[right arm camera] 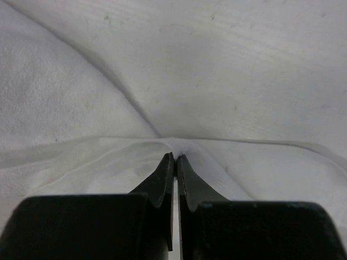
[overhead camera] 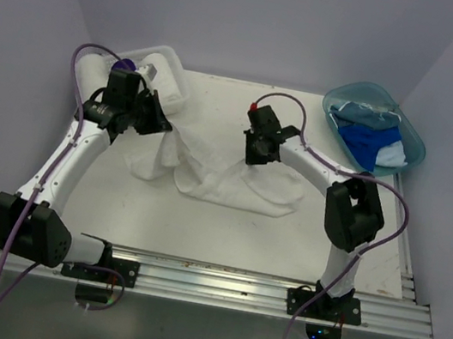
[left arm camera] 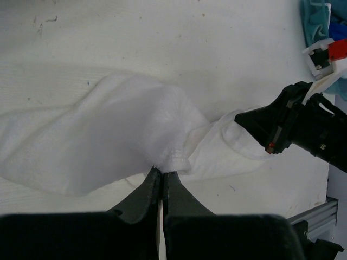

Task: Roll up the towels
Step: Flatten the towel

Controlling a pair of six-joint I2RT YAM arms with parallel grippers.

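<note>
While my left pincer [left arm camera: 161, 173] is clenched on a fold of the white towel [overhead camera: 216, 177], my right pincer [right arm camera: 174, 158] is clenched on another fold of it, with the fabric puckering to a point at the closed tips. That towel lies crumpled across the middle of the bench [overhead camera: 225, 230], drawn out between my two arms. Its left end is bunched up just beside the white lattice basket [overhead camera: 168, 60] at the far left. Well apart from it, the teal tub [overhead camera: 416, 142] sits at the far right corner. A royal blue towel [overhead camera: 368, 146] and a pale blue towel [overhead camera: 362, 114] are heaped together inside that tub.
</note>
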